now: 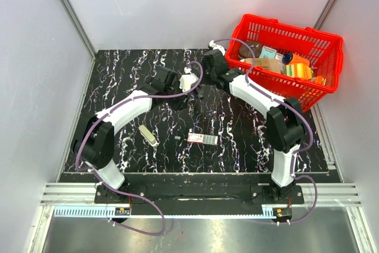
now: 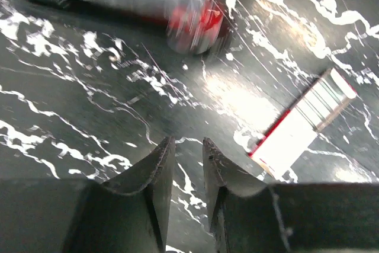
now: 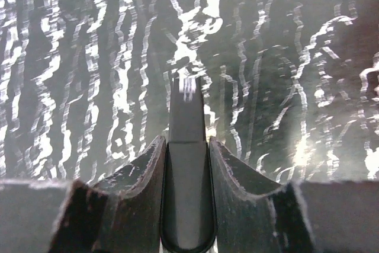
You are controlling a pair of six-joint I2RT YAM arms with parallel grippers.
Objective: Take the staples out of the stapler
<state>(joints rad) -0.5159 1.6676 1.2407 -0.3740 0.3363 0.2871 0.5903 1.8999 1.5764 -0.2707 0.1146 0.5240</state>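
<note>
Stapler (image 3: 187, 176), gripped by right end effector (image 3: 186, 142)

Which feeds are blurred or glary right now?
Left wrist: motion-smeared, the red-tipped object up top unreadable, glare on the table beside the white box. Right wrist: table veins streaked, dark bar between the jaws clear. Top external: crisp.

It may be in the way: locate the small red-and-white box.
The small red-and-white box lies on the table, near-centre in the top view, just right of a pale bar-shaped piece; also at right in the left wrist view.
</note>
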